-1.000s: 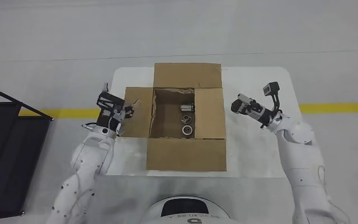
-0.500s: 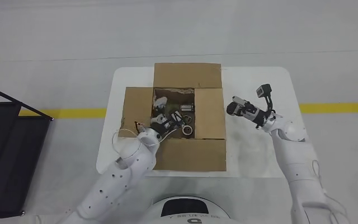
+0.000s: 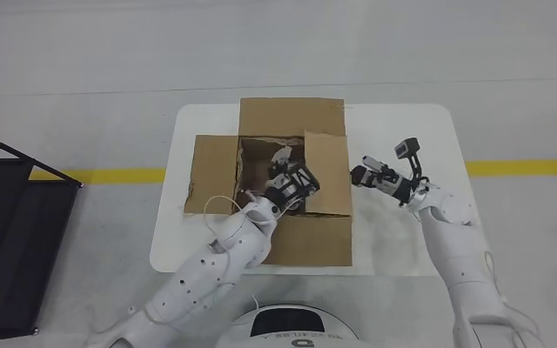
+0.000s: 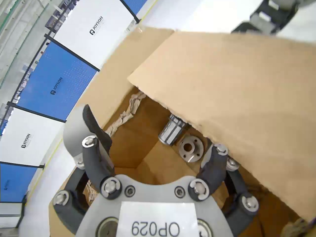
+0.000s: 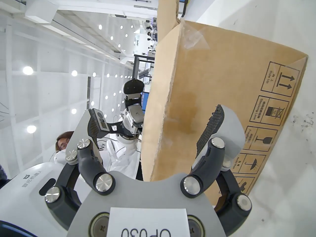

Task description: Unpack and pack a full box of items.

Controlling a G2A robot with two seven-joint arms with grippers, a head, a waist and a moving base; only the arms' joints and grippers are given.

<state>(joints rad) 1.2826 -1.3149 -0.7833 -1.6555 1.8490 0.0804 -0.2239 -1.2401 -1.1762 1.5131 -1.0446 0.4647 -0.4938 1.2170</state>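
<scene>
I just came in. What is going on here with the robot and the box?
The robot is working on an open cardboard box on the white table. Its left gripper is open at the box's mouth, well above a metal flange and a metal cylinder on the bottom, holding nothing. The right gripper is open too, beside the box's outer wall.

I count one cardboard box [image 3: 291,117] with four flaps [image 3: 211,174], on one white tabletop [image 3: 392,130]. Inside I can make out two metal parts: one ribbed cylinder [image 4: 172,130] and one round flange [image 4: 191,148]. One long twist of brown paper [image 4: 128,114] runs along the box wall. Two grippers: one left gripper [image 3: 294,178], one right gripper [image 3: 359,172].
</scene>
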